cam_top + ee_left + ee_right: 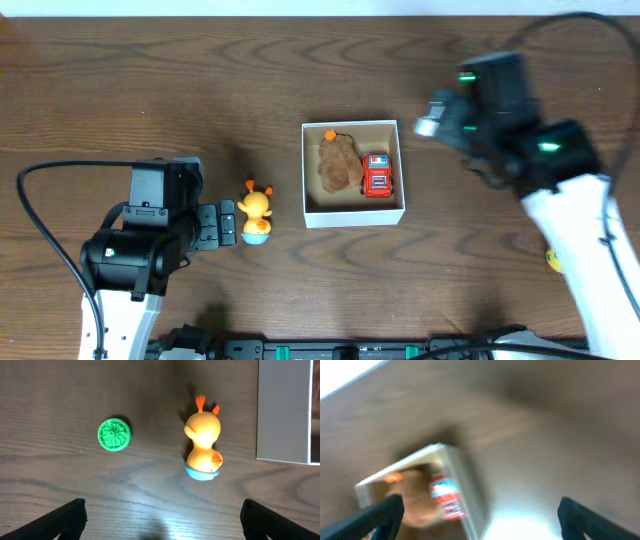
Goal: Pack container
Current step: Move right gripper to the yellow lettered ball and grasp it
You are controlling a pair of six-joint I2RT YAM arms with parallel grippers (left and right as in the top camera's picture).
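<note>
The container (352, 214), a white square box with a tan inside, sits mid-table. It holds a brown plush toy (338, 165) and a red toy car (376, 175). An orange duck toy on a blue base (257, 212) lies on the table left of the box. My left gripper (228, 222) is open and empty just left of the duck. In the left wrist view the duck (202, 445) lies ahead of the open fingers (162, 525), with the box wall (282, 410) at right. My right gripper (432, 118) is open and empty, up and right of the box. Its blurred view (480, 520) shows the box (465, 485) and the car (447, 497).
A small green ribbed disc (114, 434) lies on the table left of the duck; the overhead view does not show it. A small yellow object (553, 260) peeks out beside the right arm at the right edge. Cables loop at the left and top right.
</note>
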